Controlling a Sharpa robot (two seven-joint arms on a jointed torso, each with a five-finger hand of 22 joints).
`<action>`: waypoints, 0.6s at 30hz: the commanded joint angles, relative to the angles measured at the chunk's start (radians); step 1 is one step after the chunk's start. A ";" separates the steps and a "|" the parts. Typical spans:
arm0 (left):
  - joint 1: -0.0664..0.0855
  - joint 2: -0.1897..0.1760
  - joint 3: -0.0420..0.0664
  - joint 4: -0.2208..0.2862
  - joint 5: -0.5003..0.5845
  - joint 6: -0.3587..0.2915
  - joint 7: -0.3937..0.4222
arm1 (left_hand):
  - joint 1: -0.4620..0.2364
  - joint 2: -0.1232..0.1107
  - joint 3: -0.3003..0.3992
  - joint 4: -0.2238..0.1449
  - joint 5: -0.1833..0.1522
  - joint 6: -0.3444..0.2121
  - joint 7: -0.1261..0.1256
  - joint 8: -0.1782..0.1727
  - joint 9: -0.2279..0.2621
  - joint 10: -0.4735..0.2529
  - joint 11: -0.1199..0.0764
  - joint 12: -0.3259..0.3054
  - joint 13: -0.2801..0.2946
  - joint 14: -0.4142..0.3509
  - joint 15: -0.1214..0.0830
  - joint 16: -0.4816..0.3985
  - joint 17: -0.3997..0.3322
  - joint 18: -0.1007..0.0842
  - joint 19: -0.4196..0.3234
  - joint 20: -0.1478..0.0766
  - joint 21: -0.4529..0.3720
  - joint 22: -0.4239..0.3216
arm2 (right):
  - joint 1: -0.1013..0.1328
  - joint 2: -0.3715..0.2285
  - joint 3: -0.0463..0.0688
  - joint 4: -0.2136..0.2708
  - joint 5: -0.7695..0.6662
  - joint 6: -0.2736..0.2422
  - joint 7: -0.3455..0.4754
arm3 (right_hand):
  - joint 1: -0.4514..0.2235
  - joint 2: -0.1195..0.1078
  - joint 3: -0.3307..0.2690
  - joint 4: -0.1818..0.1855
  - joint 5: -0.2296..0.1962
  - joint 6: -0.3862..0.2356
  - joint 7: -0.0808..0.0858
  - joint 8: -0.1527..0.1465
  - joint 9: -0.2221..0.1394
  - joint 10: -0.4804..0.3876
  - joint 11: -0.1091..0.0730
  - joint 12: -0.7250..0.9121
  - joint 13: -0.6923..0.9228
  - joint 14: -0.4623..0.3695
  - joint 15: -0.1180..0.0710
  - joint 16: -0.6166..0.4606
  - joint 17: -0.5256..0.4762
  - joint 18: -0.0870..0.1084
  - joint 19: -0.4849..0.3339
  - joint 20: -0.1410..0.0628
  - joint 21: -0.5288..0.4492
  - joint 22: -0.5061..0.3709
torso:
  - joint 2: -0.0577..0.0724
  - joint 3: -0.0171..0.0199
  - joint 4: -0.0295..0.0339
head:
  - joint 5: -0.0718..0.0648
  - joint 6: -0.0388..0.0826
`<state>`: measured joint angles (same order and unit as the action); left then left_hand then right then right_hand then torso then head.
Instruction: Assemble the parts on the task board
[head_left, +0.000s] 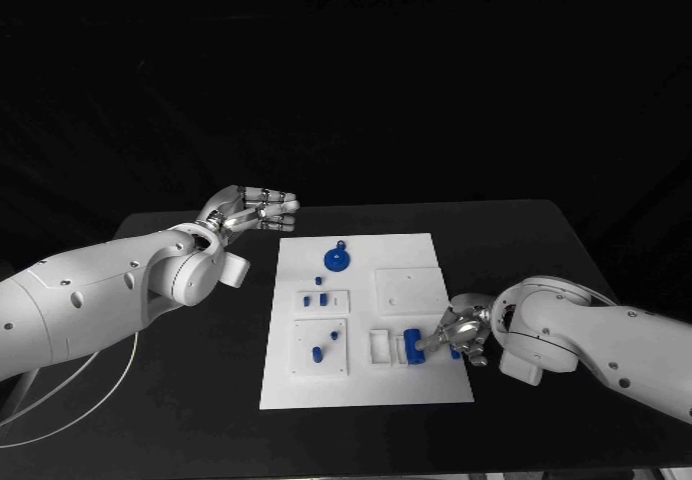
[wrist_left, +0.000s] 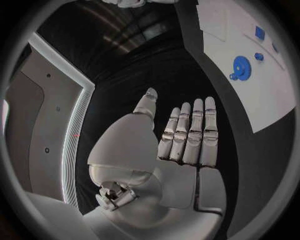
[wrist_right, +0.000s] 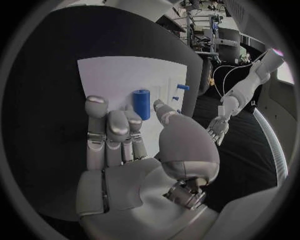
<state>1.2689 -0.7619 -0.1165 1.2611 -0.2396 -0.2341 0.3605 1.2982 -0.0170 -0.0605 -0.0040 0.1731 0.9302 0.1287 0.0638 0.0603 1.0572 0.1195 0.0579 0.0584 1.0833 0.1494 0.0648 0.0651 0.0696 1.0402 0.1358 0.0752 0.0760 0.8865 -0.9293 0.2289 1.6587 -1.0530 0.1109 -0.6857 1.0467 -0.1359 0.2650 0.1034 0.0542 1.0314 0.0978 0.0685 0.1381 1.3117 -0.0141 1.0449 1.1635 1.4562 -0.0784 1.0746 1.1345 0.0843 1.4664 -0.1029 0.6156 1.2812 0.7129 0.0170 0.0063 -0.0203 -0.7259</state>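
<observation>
The white task board lies in the middle of the black table. On it are a blue gear at the far end, small blue pieces mid-board and two blue pegs in a raised white plate. My right hand is low over the board's near right part. It reaches for a blue cylinder beside a white holder. My left hand hovers off the board's far left corner, fingers straight, holding nothing.
A raised white square plate sits on the board's right half, just beyond my right hand. Bare black table lies left of the board under my left forearm. A white cable hangs below that arm.
</observation>
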 joint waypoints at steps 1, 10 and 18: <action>0.000 0.001 0.000 0.009 0.009 0.014 0.004 | -0.010 -0.002 0.000 0.008 -0.003 -0.001 -0.002 -0.003 0.000 -0.002 -0.003 0.001 0.000 0.012 -0.003 -0.004 -0.001 0.019 0.011 0.000 0.003 0.001 | 0.000 0.018 -0.007 -0.013 -0.041 0.000 -0.038 | 0.001 -0.005 -0.001 0.009 -0.003 -0.007 -0.002 -0.005 -0.007 0.004 0.006 0.003 0.002 0.002 0.002 0.009 0.008 0.014 0.049 0.005 0.035 0.015 | 0.001 0.0021 -0.0003 | 0.001 -0.008; 0.000 0.002 0.000 0.018 0.009 0.015 0.002 | -0.011 -0.002 0.000 0.010 -0.003 0.009 -0.004 -0.002 0.000 -0.002 -0.007 0.001 0.000 0.015 -0.004 -0.004 -0.001 0.020 0.014 -0.001 0.004 0.001 | 0.000 0.059 -0.024 -0.048 -0.065 -0.017 -0.040 | 0.000 -0.016 -0.001 0.016 -0.003 -0.014 0.000 -0.005 -0.017 0.002 0.008 0.000 0.001 0.001 0.004 0.007 0.009 0.018 0.046 0.008 0.040 0.031 | 0.001 0.0027 -0.0016 | 0.011 -0.015; 0.000 0.004 0.000 0.024 0.009 0.016 0.003 | -0.013 -0.002 -0.001 0.011 -0.004 0.009 -0.003 -0.003 0.000 -0.002 -0.005 0.001 0.000 0.014 -0.003 -0.004 -0.001 0.019 0.014 -0.001 0.004 0.001 | 0.000 0.084 -0.038 -0.073 -0.077 -0.016 -0.042 | 0.004 -0.012 -0.002 0.023 -0.004 -0.010 0.000 -0.004 -0.020 0.002 0.007 0.000 0.003 0.002 0.003 0.006 0.011 0.015 0.048 0.007 0.038 0.038 | 0.001 0.0031 -0.0015 | 0.016 -0.017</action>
<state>1.2689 -0.7605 -0.1167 1.2812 -0.2370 -0.2324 0.3573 1.2944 -0.0209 -0.0618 0.0023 0.1731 0.9342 0.1248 0.0638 0.0604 1.0572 0.1196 0.0579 0.0584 1.0917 0.1483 0.0648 0.0652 0.0696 1.0474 0.1357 0.0752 0.0761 0.8985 -0.8488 0.2024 1.5986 -1.0995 0.0909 -0.6816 1.0480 -0.1476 0.2611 0.1216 0.0542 1.0257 0.0980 0.0706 0.2261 1.3170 -0.0090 1.0448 1.1653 1.4562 -0.0784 1.0803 1.1450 0.0840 1.4665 -0.1030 0.6565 1.3081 0.7141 0.0196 0.0048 -0.0058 -0.7424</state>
